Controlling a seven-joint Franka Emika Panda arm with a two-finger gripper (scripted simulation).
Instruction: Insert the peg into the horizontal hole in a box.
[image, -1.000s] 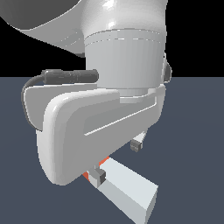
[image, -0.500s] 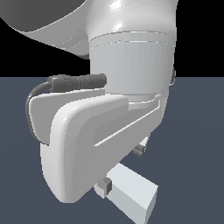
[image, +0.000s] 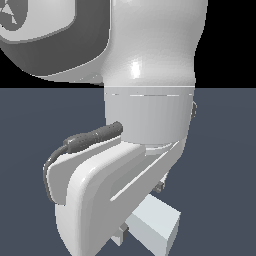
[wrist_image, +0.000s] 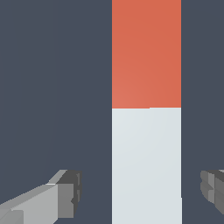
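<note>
In the wrist view the peg (wrist_image: 146, 131) lies on the dark floor, its orange-red end (wrist_image: 146, 52) and pale grey-white rest both showing. My gripper (wrist_image: 140, 192) is open, straddling the pale part, with one finger (wrist_image: 65, 194) and the other finger (wrist_image: 212, 188) on either side, apart from the peg. In the exterior view the white hand (image: 110, 195) hides most of the scene; only the pale end of the peg (image: 152, 227) sticks out below it. The box and its hole are out of view.
The robot's large white arm (image: 150, 65) fills the upper exterior view. A black cable (image: 85, 140) runs along the hand. Dark grey floor (image: 220, 175) lies all around.
The hand has lowered over the peg and turned. The orange-red end that showed below the hand one second ago is now hidden in the exterior view.
</note>
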